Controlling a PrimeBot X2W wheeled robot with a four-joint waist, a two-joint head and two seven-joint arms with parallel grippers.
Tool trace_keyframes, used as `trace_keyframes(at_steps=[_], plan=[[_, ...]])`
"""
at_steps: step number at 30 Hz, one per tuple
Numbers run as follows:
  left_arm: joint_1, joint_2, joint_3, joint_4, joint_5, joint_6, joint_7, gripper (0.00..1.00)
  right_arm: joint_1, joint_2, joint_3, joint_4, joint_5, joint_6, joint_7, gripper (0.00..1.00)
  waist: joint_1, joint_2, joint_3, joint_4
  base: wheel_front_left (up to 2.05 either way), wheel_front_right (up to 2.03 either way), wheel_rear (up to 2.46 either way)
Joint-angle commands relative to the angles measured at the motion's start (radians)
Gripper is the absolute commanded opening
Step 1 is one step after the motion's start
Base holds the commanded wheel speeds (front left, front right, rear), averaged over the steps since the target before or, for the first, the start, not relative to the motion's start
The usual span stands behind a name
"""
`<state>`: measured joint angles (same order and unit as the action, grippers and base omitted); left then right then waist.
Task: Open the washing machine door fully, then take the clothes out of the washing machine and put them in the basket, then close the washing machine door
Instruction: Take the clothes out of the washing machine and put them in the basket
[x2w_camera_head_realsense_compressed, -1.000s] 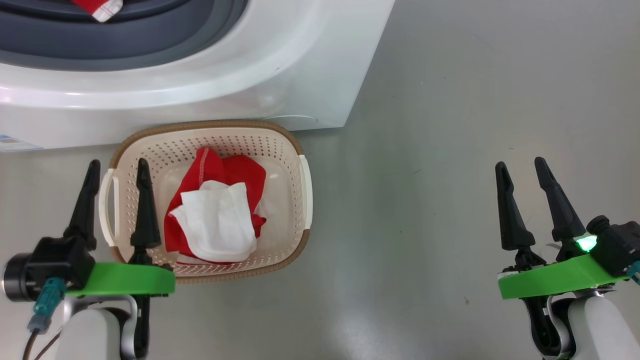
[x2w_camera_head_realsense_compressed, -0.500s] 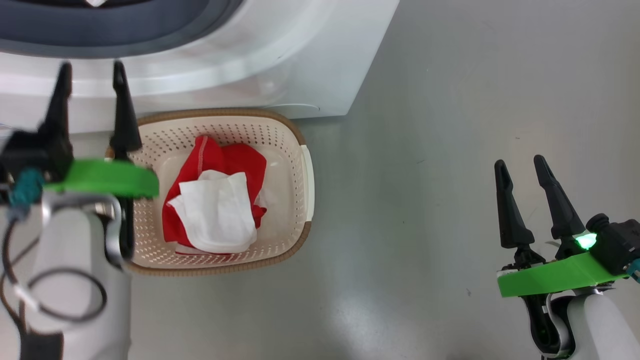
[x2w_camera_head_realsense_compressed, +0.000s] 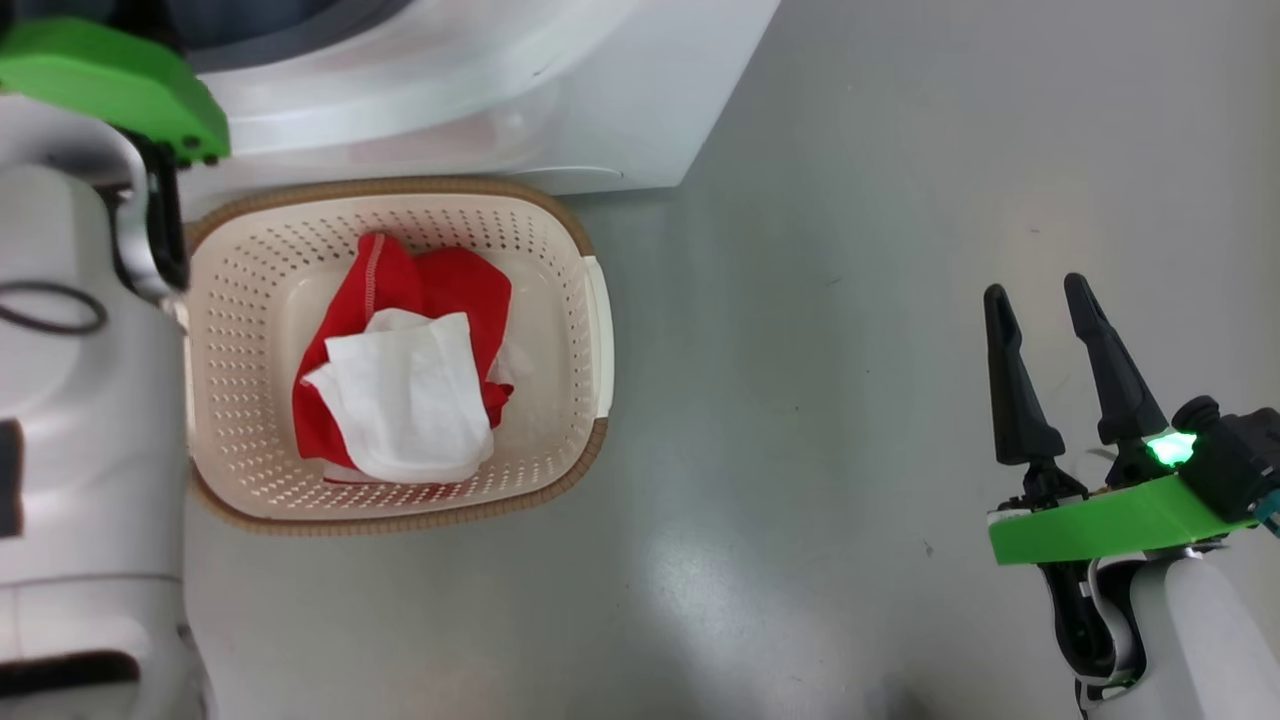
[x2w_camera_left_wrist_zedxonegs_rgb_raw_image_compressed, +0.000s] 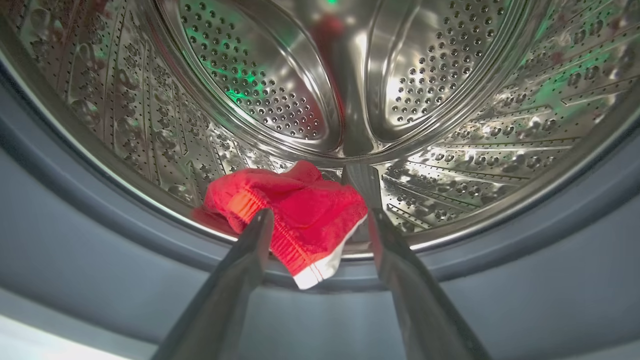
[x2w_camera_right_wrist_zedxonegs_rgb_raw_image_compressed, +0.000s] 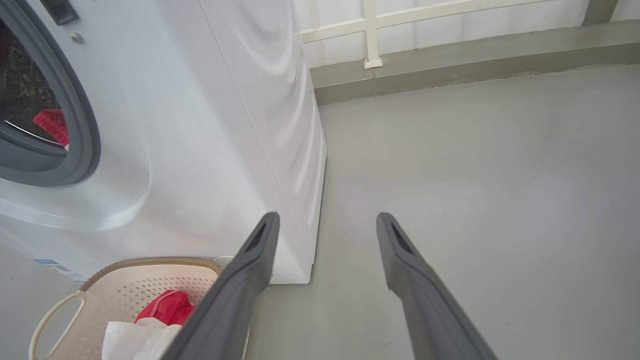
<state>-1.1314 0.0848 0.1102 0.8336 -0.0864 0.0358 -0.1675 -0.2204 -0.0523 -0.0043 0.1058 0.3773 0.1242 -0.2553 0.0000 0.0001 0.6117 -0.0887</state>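
The right gripper (x2w_camera_head_realsense_compressed: 1035, 290) hangs over bare floor (x2w_camera_head_realsense_compressed: 800, 300), fingers apart, parked out of the way. The basket (x2w_camera_head_realsense_compressed: 592, 300) sits just before the washing machine (x2w_camera_head_realsense_compressed: 450, 90), under its mouth, for a short drop; red-and-white clothes (x2w_camera_head_realsense_compressed: 400, 400) lie inside. The left gripper (x2w_camera_left_wrist_zedxonegs_rgb_raw_image_compressed: 320, 215), fingers apart and empty, lines up on a red garment (x2w_camera_left_wrist_zedxonegs_rgb_raw_image_compressed: 300, 200) at the front lip of the drum (x2w_camera_left_wrist_zedxonegs_rgb_raw_image_compressed: 260, 90). 1 second ago it hung beside the basket; the right one is unmoved.

Red-white clothes (x2w_camera_head_realsense_compressed: 400, 400) — cream perforated basket (x2w_camera_head_realsense_compressed: 240, 300), brown-rimmed
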Motion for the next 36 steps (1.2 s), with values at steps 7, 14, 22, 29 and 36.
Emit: trace_keyframes(at_steps=[7, 14, 22, 29, 36], plan=[[-0.141, 0.097, 0.024, 0.163, -0.009, 0.037, 0.020, 1.00, -0.026, 0.001, 0.031, -0.024, 0.012, 0.007, -0.006, 1.00, 0.0000, -0.0001, 0.030, -0.032, 0.00, 0.00, 0.00], [-0.209, 0.136, 0.025, 0.274, -0.013, 0.055, 0.022, 1.00, -0.032, 0.002, 0.039, -0.024, 0.020, 0.007, -0.006, 1.00, 0.0000, -0.0001, 0.047, -0.048, 0.00, 0.00, 0.00], [-0.265, 0.167, 0.010, 0.365, -0.013, 0.055, 0.009, 1.00, -0.040, 0.002, 0.054, -0.025, 0.032, 0.007, -0.006, 1.00, 0.0000, -0.0001, 0.059, -0.070, 0.00, 0.00, 0.00], [-0.283, 0.187, -0.008, 0.397, -0.011, 0.041, -0.036, 0.71, -0.037, 0.002, 0.058, -0.026, 0.037, 0.007, -0.006, 1.00, 0.0000, -0.0001, 0.062, -0.082, 0.00, 0.00, 0.00], [-0.290, 0.191, -0.024, 0.409, -0.013, 0.029, -0.073, 0.00, -0.037, 0.002, 0.055, -0.026, 0.038, 0.007, -0.006, 1.00, 0.0000, -0.0001, 0.060, -0.082, 0.00, 0.00, 0.00]])
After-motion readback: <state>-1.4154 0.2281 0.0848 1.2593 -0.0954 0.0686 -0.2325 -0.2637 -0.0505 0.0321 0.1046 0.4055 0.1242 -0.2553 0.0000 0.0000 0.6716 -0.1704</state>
